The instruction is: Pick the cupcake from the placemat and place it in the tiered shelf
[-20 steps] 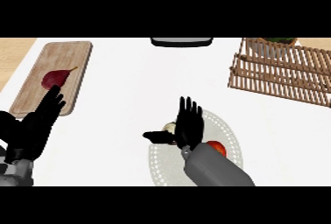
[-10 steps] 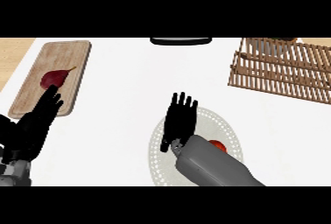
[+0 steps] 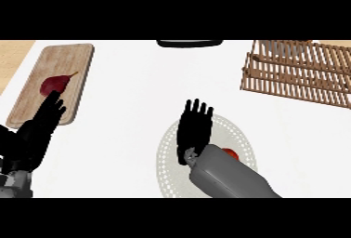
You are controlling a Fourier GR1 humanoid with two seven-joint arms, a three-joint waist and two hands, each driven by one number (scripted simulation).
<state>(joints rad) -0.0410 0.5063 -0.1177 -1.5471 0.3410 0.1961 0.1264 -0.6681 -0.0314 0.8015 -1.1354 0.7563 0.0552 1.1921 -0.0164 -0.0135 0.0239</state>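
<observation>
— Where is the cupcake?

— None of it shows. A small red patch [image 3: 230, 153] peeks out beside the grey forearm on the round white placemat [image 3: 241, 135]; it is a red fruit, and the cupcake is hidden under the right hand.

— And the right hand?

— The right hand [image 3: 192, 131] lies flat above the placemat, fingers straight and spread, holding nothing. The red patch sits behind the fingertips, toward the wrist and slightly to the right.

— Which hand is nearer?

— The right, clearly. The left hand [image 3: 40, 126] rests open at the left edge, by the cutting board [image 3: 68, 60].

— The shelf?

— The wooden shelf [image 3: 302, 69] stands at the far right, well apart from the placemat.
</observation>
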